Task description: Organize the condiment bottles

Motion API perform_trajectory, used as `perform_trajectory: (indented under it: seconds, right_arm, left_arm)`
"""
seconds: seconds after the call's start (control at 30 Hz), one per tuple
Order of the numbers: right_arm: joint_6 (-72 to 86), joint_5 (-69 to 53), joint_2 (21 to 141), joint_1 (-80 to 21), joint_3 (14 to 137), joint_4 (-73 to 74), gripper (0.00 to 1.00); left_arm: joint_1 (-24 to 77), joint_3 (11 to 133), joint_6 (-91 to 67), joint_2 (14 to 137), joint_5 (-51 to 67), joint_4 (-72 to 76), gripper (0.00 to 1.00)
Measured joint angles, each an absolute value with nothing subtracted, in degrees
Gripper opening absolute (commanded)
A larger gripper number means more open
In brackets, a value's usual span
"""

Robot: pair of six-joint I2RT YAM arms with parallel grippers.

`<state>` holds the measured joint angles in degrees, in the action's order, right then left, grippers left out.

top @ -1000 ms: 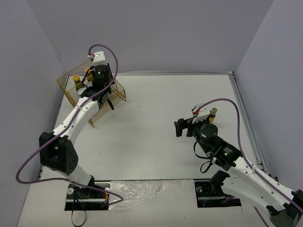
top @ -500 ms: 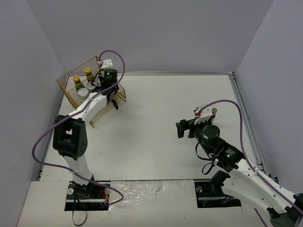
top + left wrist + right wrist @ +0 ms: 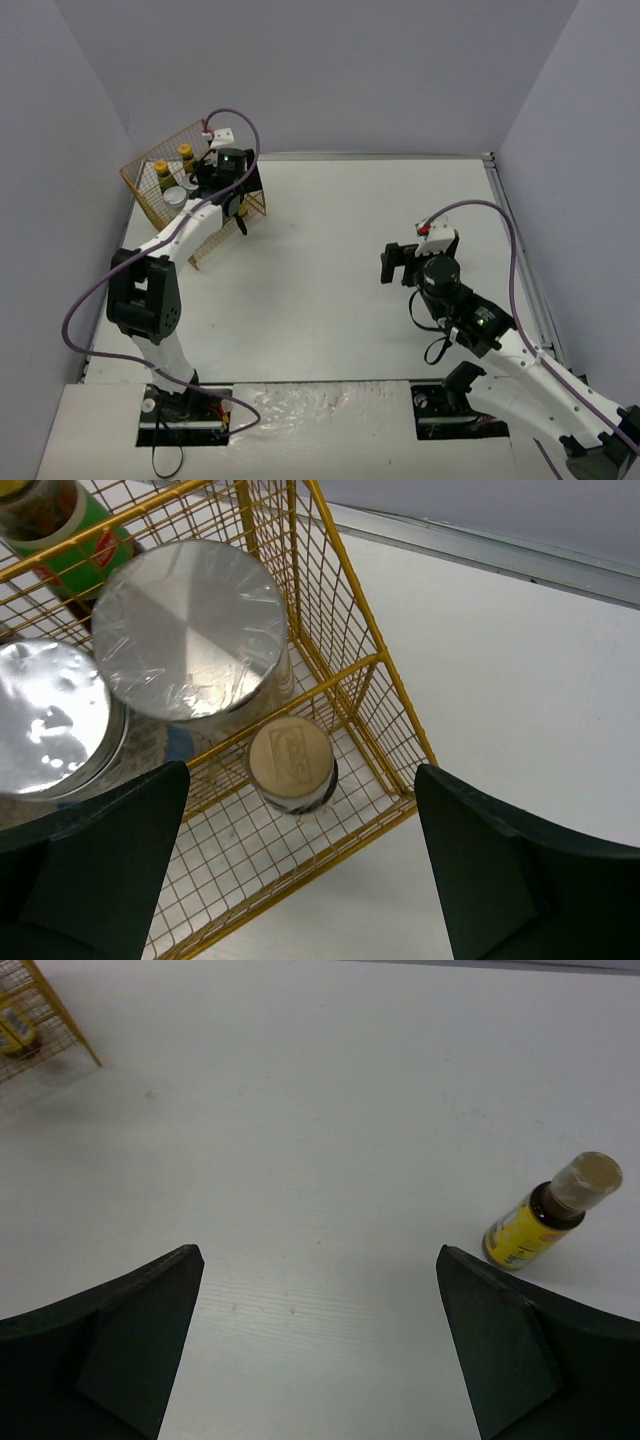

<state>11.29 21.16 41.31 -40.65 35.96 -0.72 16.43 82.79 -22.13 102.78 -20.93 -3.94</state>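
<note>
Left gripper [image 3: 300,815]: fingers spread wide above yellow wire basket [image 3: 343,572], pinching nothing. Tan-capped bottle [image 3: 290,763] upright in basket corner, apparently free, beside foil-lidded jars [image 3: 190,630]. Right gripper [image 3: 315,1300]: spread, empty. Yellow-labelled bottle [image 3: 553,1210] stands on table [image 3: 320,1110]. Top view: right wrist has shifted since earlier frame and now hides that bottle.

text: none legible | tan cap [image 3: 290,763]: embossed mark, perhaps a logo, unreadable

Jars [image 3: 190,630] crowd basket [image 3: 380,658], table [image 3: 320,1110] centre open
</note>
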Motion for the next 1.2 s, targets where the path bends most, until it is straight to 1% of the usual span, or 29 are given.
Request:
perform_trajectory:
  seconds: [0.27, 0.43, 0.67, 0.83, 0.93, 1.07, 1.17, 1.2]
  right_arm:
    - [14.8, 28.3, 47.0, -36.2, 41.8, 4.3, 1.00]
    - [15.9, 31.7, 49.9, -31.2, 44.2, 6.2, 1.00]
    - [16.5, 29.2, 56.3, -18.9, 45.8, 6.1, 0.99]
    - [17.6, 24.8, 59.5, -11.2, 45.6, 3.6, 0.98]
    - [18.2, 23.0, 62.3, -8.7, 45.4, 1.1, 0.95]
    - [19.0, 20.3, 66.8, -6.8, 44.1, -2.9, 0.88]
    - [19.6, 18.6, 69.5, -6.4, 43.1, -5.0, 0.82]
    - [19.7, 18.3, 70.3, -6.4, 42.9, -5.8, 0.78]
  left_arm:
    - [16.7, 78.1, -22.1, 87.0, -16.5, -10.3, 0.97]
    - [16.8, 71.7, -19.3, 72.7, -10.8, -15.0, 0.97]
    - [16.8, 57.6, -13.5, 54.8, -3.5, -19.1, 0.97]
    - [16.8, 47.6, -11.5, 47.2, -0.3, -21.9, 0.97]
    - [16.8, 44.2, -11.1, 43.8, 0.6, -23.1, 0.97]
    - [16.8, 43.2, -11.0, 40.9, 0.9, -23.0, 0.97]
    - [16.8, 43.2, -10.9, 40.6, 0.7, -22.5, 0.97]
    - [16.8, 43.2, -10.8, 40.6, 0.4, -22.5, 0.97]
